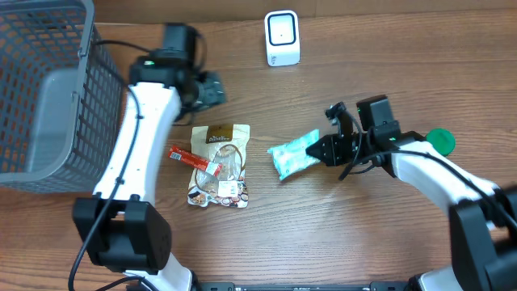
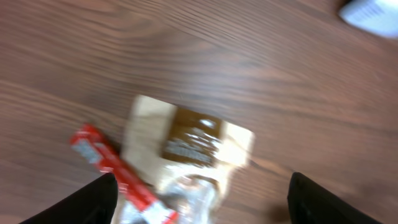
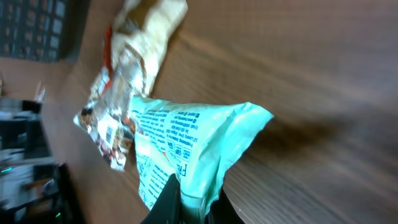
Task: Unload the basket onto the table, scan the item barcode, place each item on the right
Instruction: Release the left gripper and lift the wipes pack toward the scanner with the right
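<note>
A mint-green packet (image 1: 293,153) hangs just above the table right of centre, and my right gripper (image 1: 327,149) is shut on its right end. In the right wrist view the packet (image 3: 193,143) shows printed text, and the dark fingers (image 3: 171,202) pinch its lower edge. The white scanner (image 1: 282,38) stands at the back centre. My left gripper (image 1: 212,90) hovers behind a beige-and-brown snack packet (image 1: 220,164). Its fingers (image 2: 93,202) stand wide apart, open, with nothing between them. The left wrist view is blurred.
A red bar (image 1: 195,160) lies across the beige packet's left side and shows in the left wrist view as the red bar (image 2: 112,165). A grey wire basket (image 1: 48,89) fills the left edge. A green round object (image 1: 440,141) sits at the far right.
</note>
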You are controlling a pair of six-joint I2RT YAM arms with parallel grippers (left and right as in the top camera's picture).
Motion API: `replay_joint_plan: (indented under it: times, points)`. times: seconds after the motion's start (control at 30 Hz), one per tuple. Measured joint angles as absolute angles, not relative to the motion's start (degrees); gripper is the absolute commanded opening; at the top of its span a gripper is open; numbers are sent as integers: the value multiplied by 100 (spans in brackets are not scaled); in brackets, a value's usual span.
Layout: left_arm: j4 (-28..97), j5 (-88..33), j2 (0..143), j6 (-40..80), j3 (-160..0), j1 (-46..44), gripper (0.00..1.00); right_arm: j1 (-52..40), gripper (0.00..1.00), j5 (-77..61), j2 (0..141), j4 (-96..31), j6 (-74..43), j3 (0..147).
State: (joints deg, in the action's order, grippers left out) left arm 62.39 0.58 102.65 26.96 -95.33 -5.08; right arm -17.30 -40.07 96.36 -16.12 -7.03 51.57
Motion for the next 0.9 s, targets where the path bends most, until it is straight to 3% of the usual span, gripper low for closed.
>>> replay_joint_plan:
  times: [0.1,0.17,0.43,0.9]
  points:
    - [6241,117,10265,2676,-9533,-58,84,-1730,4,-3612,9190,-1632,-652,5157]
    - [6241,134,10265,2674,-9533,156,100,-1730,4,-3402,9030,-1636,-554,5157]
    - [6243,158,10265,2639,-9533,493,100,-1734,3,-2939,9000,-1719,-43,5487]
    - [6252,158,10265,2639,-9533,491,100,-1734,3,-1564,9000,-2571,1892,8346]
